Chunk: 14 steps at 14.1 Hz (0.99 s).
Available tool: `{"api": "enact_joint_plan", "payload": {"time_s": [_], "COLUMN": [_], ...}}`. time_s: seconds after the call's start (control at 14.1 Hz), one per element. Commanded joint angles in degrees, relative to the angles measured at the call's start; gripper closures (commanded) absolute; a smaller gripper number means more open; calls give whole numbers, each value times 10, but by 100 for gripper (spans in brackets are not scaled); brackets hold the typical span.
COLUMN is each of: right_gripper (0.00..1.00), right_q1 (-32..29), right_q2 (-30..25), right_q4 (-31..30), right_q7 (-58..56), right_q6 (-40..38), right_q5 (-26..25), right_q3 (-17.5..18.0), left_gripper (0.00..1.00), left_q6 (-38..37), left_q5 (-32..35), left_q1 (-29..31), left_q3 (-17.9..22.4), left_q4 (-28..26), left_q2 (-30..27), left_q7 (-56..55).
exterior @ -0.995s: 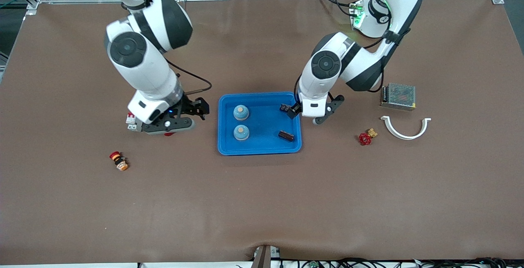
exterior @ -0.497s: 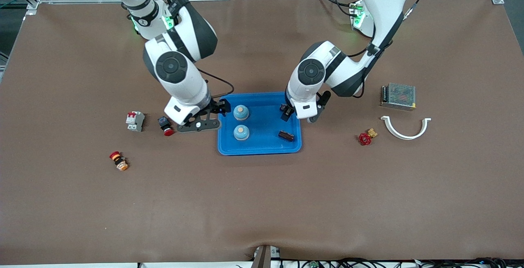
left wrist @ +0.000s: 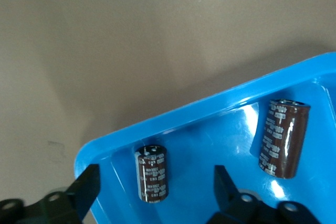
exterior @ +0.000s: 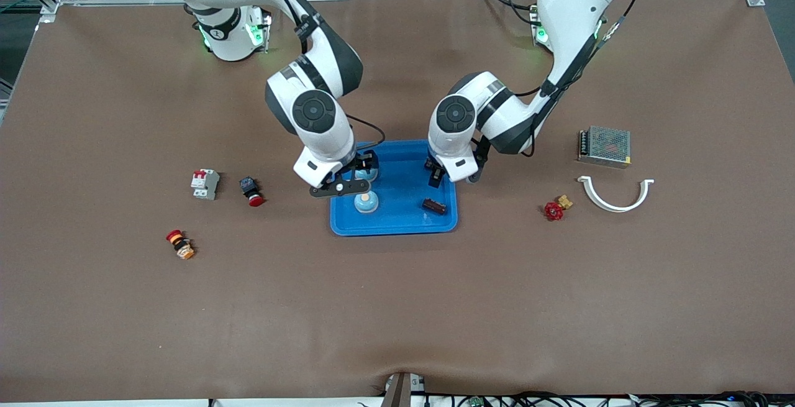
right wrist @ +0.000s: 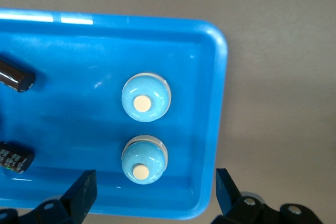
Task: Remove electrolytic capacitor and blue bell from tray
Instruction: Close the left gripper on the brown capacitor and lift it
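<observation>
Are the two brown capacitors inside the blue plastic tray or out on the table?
Inside. Both brown capacitors lie on their sides on the blue plastic tray's floor, within its raised rim.

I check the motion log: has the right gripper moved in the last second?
Yes. The right gripper moved from beside the red-and-white breaker toward the left arm's end, and is now over the blue tray, above the bells.

Blue tray (exterior: 397, 225) mid-table w/ 2 bells (exterior: 366, 202), 2 capacitors (exterior: 434, 206). Right gripper (exterior: 366, 163) & left gripper (exterior: 435, 174) over tray.
</observation>
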Motion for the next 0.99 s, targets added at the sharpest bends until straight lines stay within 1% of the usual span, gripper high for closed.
{"api": "enact_joint_plan", "payload": {"time_s": [0.0,0.14,0.36,0.43,0.71,0.92], "right_gripper": [0,0,0,0,0,0], "right_q1": [13,23,27,32,39,43], "right_q2": [-5,-4,0,5,21,35], "right_q4": [-44,-67,-98,-99,-99,-99], "right_q7": [6,6,6,6,6,5], "right_q6": [50,90,142,145,164,175], "right_q5": [9,9,9,9,9,9], "right_q3": [-5,-6,-6,-6,-6,-6], "left_gripper": [13,13,15,19,31,36], "left_q6": [21,33,33,33,33,33], "left_q5": [18,18,18,18,18,19], "left_q1": [-22,-28,-28,-28,-26,-27], "left_q3": [4,5,5,5,7,9], "left_q4": [12,11,10,10,13,18], "left_q2": [21,32,35,36,43,52], "left_q7": [-20,-21,-23,-23,-19,-17]}}
